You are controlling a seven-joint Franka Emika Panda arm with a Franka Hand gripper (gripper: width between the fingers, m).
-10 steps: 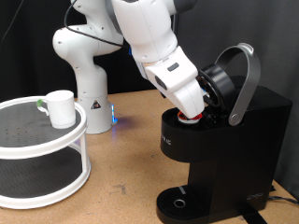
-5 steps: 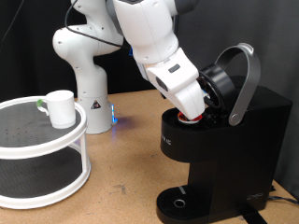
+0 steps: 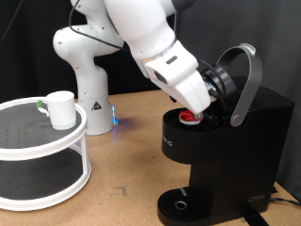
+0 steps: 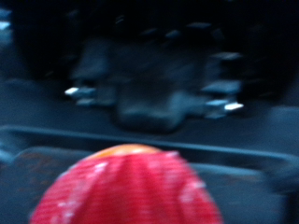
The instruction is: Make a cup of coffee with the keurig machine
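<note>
The keurig machine stands at the exterior view's right with its lid raised and its silver-grey handle tipped back. A small pod with a red top sits in the open pod chamber. It fills the wrist view as a blurred red dome, with the dark inside of the lid behind it. My gripper hangs just above the pod, under the raised lid; its fingers do not show clearly. The cup, white with a green handle, stands on a round rack at the exterior view's left, far from the gripper.
The white two-tier round rack takes up the exterior view's lower left. The arm's white base stands behind it on the wooden table. The machine's circular drip tray has nothing on it.
The gripper has tilted a little over the pod chamber, and the red-topped pod now shows sitting in the chamber. The cup and machine have not moved.
</note>
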